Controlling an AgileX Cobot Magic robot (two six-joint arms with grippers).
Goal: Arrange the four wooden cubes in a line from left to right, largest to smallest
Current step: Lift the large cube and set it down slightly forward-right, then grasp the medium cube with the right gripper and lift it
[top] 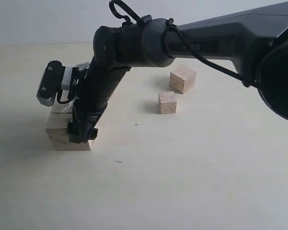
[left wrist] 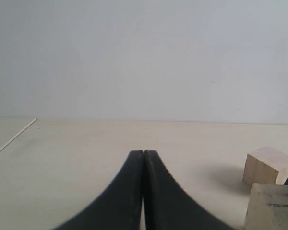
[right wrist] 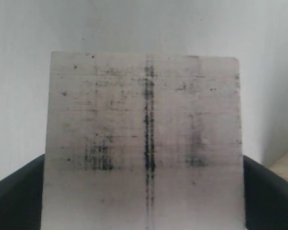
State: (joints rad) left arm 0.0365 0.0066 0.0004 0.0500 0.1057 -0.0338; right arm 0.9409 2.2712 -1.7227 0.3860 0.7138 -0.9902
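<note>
The largest wooden cube (top: pixel 62 133), pale with dark streaks, rests on the table at the left. My right gripper (top: pixel 81 133) has reached across and is opening around it. In the right wrist view its streaked face (right wrist: pixel 144 96) fills the frame between the black fingers (right wrist: pixel 269 196) of that gripper (right wrist: pixel 144 201). Two smaller cubes stand right of centre: a mid-sized one (top: pixel 183 78) and a little one (top: pixel 167 102). My left gripper (left wrist: pixel 143 154) is shut on nothing, high over the table. Beside it are the large cube's corner (left wrist: pixel 273 206) and another cube (left wrist: pixel 266 166).
The right arm (top: pixel 134 48) stretches across the upper scene from the right and hides the table behind it. The pale table (top: pixel 182 167) runs to a back wall. A table edge (left wrist: pixel 12 136) shows in the left wrist view.
</note>
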